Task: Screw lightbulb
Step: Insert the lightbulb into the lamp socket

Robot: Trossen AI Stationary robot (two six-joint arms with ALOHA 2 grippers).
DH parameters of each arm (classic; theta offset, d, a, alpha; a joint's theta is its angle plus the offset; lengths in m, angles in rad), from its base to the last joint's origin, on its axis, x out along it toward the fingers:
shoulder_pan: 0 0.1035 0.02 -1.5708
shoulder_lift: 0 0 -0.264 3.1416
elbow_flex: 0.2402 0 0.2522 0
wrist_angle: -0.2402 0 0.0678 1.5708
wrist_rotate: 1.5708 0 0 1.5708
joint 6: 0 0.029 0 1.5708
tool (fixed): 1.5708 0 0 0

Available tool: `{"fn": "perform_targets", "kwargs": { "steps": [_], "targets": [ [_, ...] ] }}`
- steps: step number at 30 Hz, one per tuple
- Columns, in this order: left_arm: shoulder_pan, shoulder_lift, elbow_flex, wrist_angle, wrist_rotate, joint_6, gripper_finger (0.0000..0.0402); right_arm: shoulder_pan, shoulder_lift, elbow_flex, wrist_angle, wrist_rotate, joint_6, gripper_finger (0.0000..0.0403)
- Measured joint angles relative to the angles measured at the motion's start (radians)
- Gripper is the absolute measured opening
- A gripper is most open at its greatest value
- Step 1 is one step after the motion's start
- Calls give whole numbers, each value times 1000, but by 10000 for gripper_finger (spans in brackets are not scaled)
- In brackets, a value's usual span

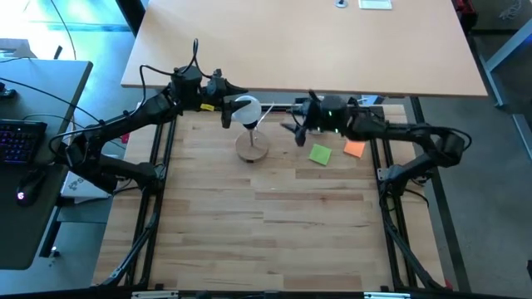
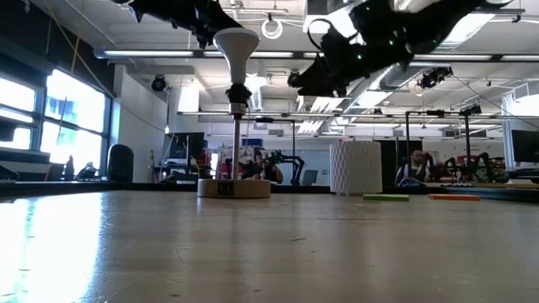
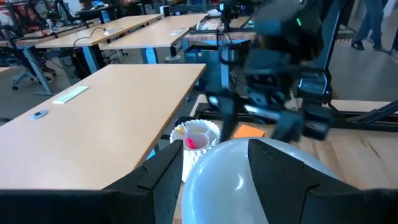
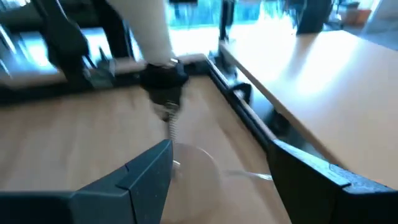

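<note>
The white lightbulb (image 2: 236,46) stands upright over the black socket (image 2: 238,105). The socket sits on a thin stem rising from a round wooden base (image 1: 252,148) at the table's far middle. The bulb's neck meets the socket's top. My left gripper (image 1: 235,104) reaches in from the left and is shut on the bulb's globe (image 3: 249,183). My right gripper (image 1: 293,129) hangs open just right of the socket, above the table and touching nothing. In the right wrist view the socket (image 4: 163,78) and stem lie ahead of its spread fingers. My left gripper pinches the bulb's round globe (image 3: 205,180) between its two fingers, one on each side of the widest part. The fingers come from the table's left, nearly level and slanting slightly down. The bulb stays upright, neck down on the socket's top (image 2: 238,91).
A white ribbed cup (image 3: 198,138) with pink contents stands near the far edge, to the right of the socket. A green note (image 1: 320,154) and an orange note (image 1: 355,149) lie right of the base. A tan desk (image 1: 299,41) borders the far side; bare wood (image 1: 274,224) stretches toward the near edge.
</note>
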Motion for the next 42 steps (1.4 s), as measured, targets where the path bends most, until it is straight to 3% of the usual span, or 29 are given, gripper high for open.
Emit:
{"fn": "perform_targets", "kwargs": {
  "steps": [4, 7, 10, 18, 24, 27, 34, 42],
  "targets": [
    [0, 0, 0, 1, 0, -1, 174, 24, 3, -132, 193, -6, 135, 254],
    [-1, 0, 0, 1, 0, 0, 174, 28, 5, -164, 210, -36, 182, 254],
    [-1, 0, 0, 1, -1, -1, 174, 33, 6, -161, 225, -80, 197, 254],
    [-1, 0, 0, 3, -2, -17, 174, 35, 11, -51, 254, -56, 187, 254],
    [-1, 0, 0, 3, -1, -24, 174, 35, 14, 27, 225, 185, 30, 254],
    [-1, 0, 0, 3, -1, -25, 174, 29, 14, 56, 181, 201, 18, 254],
    [0, 0, 0, 3, -1, -25, 174, -26, 14, 118, 51, -40, 49, 262],
    [-1, 0, 0, 3, 0, -25, 174, -100, 30, 160, 17, -323, 84, 323]
  ]
}}
